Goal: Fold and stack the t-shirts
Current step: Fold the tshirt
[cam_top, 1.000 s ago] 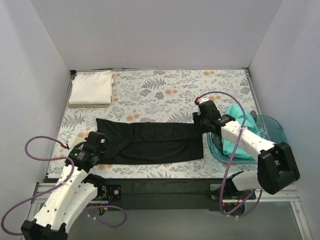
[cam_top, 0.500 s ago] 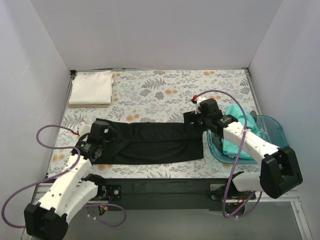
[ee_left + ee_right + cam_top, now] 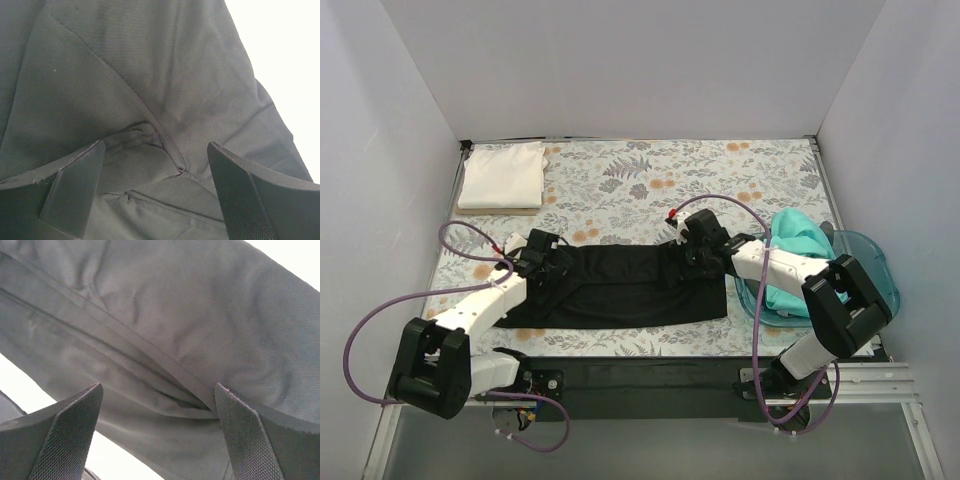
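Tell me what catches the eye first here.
A black t-shirt lies spread in a long band across the near half of the floral table cover, with the left gripper and right gripper open over it, toward its two ends. A teal t-shirt sits heaped in the blue bin at right; a folded white t-shirt lies far left.

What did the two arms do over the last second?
Both moved inward over the black shirt: the left hand rightward and away, the right hand leftward. Both are open above the cloth. The folded white shirt, teal shirt and bin stayed put.
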